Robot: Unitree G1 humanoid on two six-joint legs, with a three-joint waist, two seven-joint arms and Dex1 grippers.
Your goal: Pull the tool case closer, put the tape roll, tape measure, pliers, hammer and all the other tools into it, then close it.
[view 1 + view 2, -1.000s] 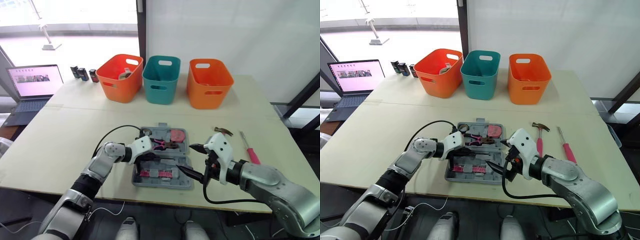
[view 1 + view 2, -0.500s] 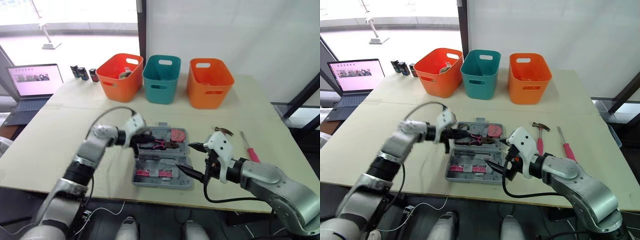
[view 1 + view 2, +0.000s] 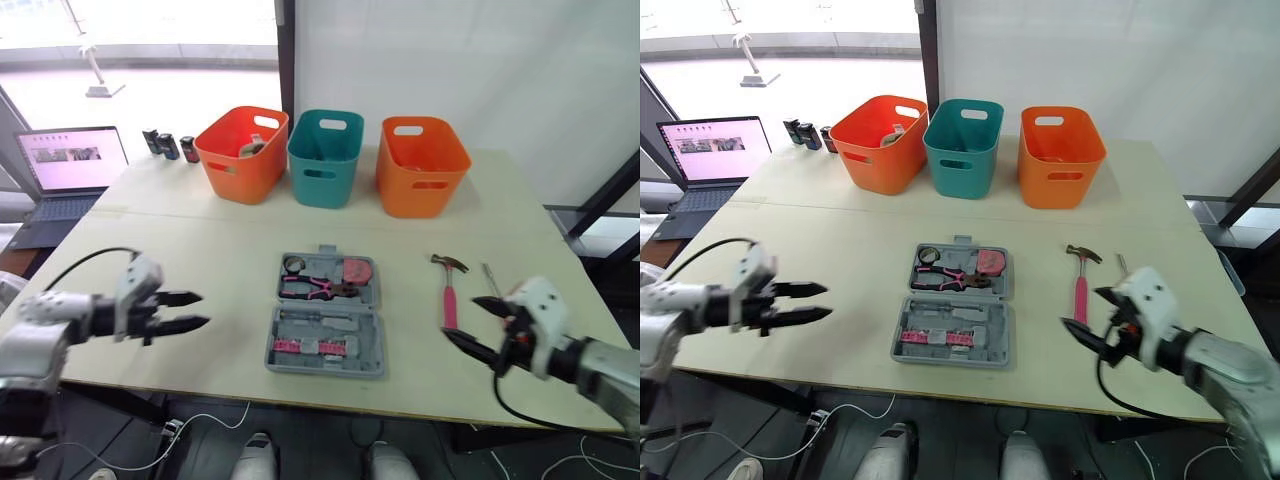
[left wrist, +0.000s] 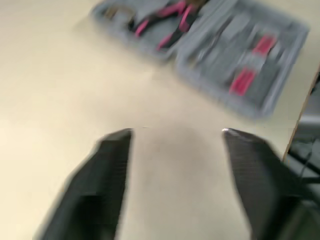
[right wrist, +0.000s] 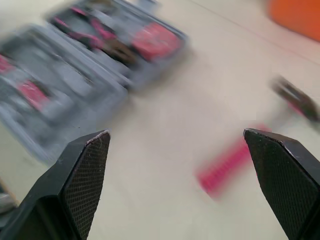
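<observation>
I have the tool case (image 3: 362,323) lying open and flat near the middle of the counter (image 3: 230,250), towards the front edge, with neither pincer touching it. In its far half I can make out the pliers (image 3: 320,289) with pink handles, a dark tape roll (image 3: 293,263) in the left corner and the pink tape measure (image 3: 356,270) in the right corner. The near half holds some small pink and grey pieces (image 3: 310,346) that I cannot identify from here. The hammer (image 3: 447,290) lies on the counter to the right of the case, apart from it, head pointing away from the robot and pink handle pointing back towards it. The left pincer (image 3: 192,310) hovers over the left part of the counter, well apart from the case, its two black fingers spread and pointing towards the case. The right pincer (image 3: 465,320) hangs near the front right edge, just beside the hammer's handle end, its fingers wide apart and gripping nothing. A thin tool shaft (image 3: 488,276) shows just beyond it, the rest hidden behind the wrist. Along the far side stand an orange basket (image 3: 241,152), a teal basket (image 3: 324,155) and a second orange basket (image 3: 422,163), with a laptop (image 3: 68,165) off to the left.
</observation>
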